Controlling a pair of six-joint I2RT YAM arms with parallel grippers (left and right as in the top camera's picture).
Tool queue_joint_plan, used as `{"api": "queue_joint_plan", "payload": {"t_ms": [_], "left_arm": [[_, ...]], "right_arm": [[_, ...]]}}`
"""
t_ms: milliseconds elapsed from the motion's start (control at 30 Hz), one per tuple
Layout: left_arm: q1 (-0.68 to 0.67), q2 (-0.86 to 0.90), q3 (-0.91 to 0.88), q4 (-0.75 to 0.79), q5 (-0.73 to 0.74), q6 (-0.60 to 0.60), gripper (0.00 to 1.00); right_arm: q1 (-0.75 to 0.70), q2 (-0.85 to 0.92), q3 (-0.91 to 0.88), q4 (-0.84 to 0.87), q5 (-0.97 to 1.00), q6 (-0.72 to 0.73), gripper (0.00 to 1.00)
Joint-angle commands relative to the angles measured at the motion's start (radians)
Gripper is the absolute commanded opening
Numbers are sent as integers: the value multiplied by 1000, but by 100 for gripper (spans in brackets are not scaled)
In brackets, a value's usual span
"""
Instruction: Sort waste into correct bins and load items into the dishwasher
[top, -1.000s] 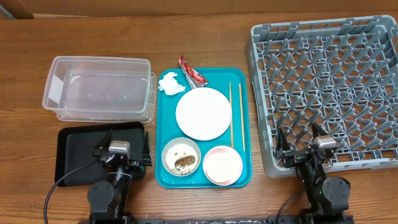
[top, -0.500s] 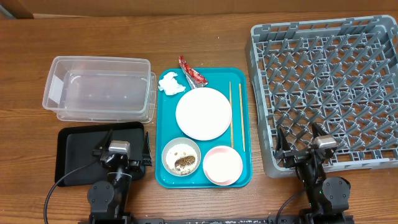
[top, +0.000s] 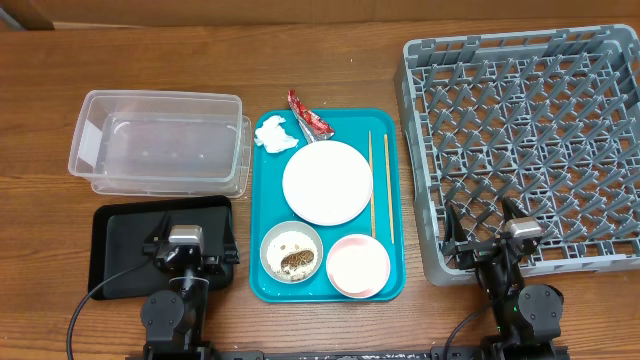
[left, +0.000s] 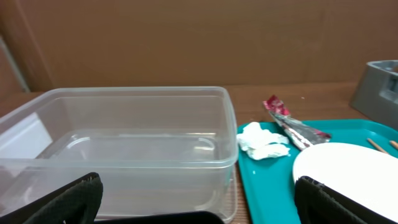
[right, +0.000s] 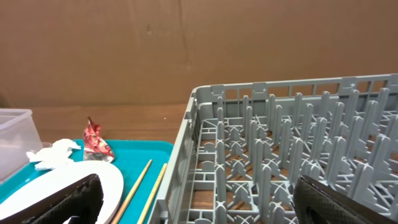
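At 7 o'clock of the overhead view, the left hand (top: 190, 255): low, level, aimed toward 12 o'clock. Hangs over the right end of the black tray (top: 120, 250), spread wide, gripping nothing. At 5 o'clock, the right hand (right: 199, 214): same pose, also aimed toward 12. Overlaps the near left corner of the grey dish rack (top: 530, 140), likewise spread wide and gripping nothing. In each wrist view, only dark fingers (left: 56, 205) at the two bottom corners, far apart.

Between the two hands, a teal tray (top: 258, 200). On it:
- a white plate (top: 327, 182) at centre
- a white bowl (top: 291, 251) at 7 o'clock, holding brown food scraps (top: 296, 260)
- a pale pink bowl (top: 358, 266) at 5 o'clock, just beside the white bowl
- two chopsticks (top: 378, 185) along the 3 o'clock side, lengthwise
- a crumpled tissue (top: 274, 134) at 11 o'clock
- a red-and-silver wrapper (top: 308, 115) at 12 o'clock, lying across the far rim

At 10 o'clock of the table (top: 40, 220), a clear tub (top: 160, 140), just beyond the black tray.

Hard to make out:
- Cannot tell any grains apart among the scraps.
- Right end of the black tray partly covered by the left hand, the left part crossed by its cable.
- Arm bases cut off at the bottom edge.
- Rack cut off at the right edge in the overhead view and the right wrist view.
- Plate cropped in both wrist views.
- Near wall of the tub partly behind the left fingers.

Underneath, brown wood grain with a slight sheen. Behind, in both wrist views, a flat brown wall or board, bare and matte.
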Motion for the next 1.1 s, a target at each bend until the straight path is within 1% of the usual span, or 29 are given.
{"api": "queue_joint_plan", "payload": {"t_ms": [0,67,133,233,367,467,500,600,700,833,933,1000,1067], "left_arm": [[8,-10,-3,11,-43,14,100],[8,-10,-3,3,59,-64,100],[8,-9,-3,9,126,-144,100],[8,-9,-3,79,215,-256,100],[8,-9,1,140,317,-299,100],[8,-8,46,146,355,-322,100],[8,-5,80,128,354,-322,100],[8,37,205,56,354,-297,100],[8,149,382,-51,355,-260,100],[8,358,624,-222,367,-259,100],[8,541,818,-353,446,-259,100],[8,647,931,-418,534,-258,100],[8,743,1025,-444,647,-258,100]], "right_arm": [[5,-6,-10,7,16,3,100],[5,-6,-10,10,-5,3,100],[5,-6,-10,16,-32,3,100],[5,-6,-10,32,-82,3,100],[5,-6,30,33,-172,5,100],[5,-5,99,-16,-188,62,100],[5,3,141,-54,-189,84,100],[5,46,254,-156,-202,86,100],[5,148,417,-284,-201,85,100],[5,338,639,-431,-202,85,100],[5,498,815,-555,-203,85,100],[5,593,912,-624,-216,85,100],[5,678,994,-671,-237,85,100]]}}
